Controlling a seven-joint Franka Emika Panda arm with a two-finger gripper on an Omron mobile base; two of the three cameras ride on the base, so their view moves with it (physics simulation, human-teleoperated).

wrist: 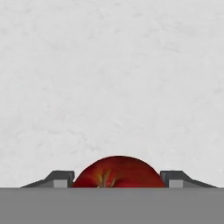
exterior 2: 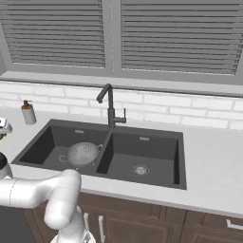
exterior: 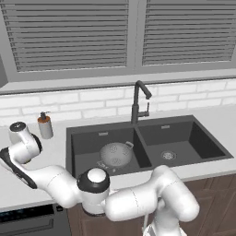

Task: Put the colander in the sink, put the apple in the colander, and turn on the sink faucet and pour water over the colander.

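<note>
In the hand view the red apple (wrist: pixel 117 173) lies on the pale counter, and my gripper (wrist: pixel 117 179) reaches down over it. Its two dark fingertips (wrist: pixel 61 179) sit against the apple's left and right sides. My arm stretches over the counter to the left of the sink (exterior: pixel 203 138) (exterior 2: pixel 161 142). The silvery colander (exterior: pixel 115 154) (exterior 2: pixel 81 154) stands upright in the sink's left basin. Behind the centre divider rises the dark sink faucet (exterior: pixel 136 103) (exterior 2: pixel 110 107), its spout hooked forward over the divider. No water is running.
A grey soap dispenser (exterior: pixel 44 125) (exterior 2: pixel 28 113) with a brown pump stands on the counter behind and left of the sink. A white brick backsplash and shuttered windows close off the back. The right basin holds only its drain (exterior: pixel 168 155).
</note>
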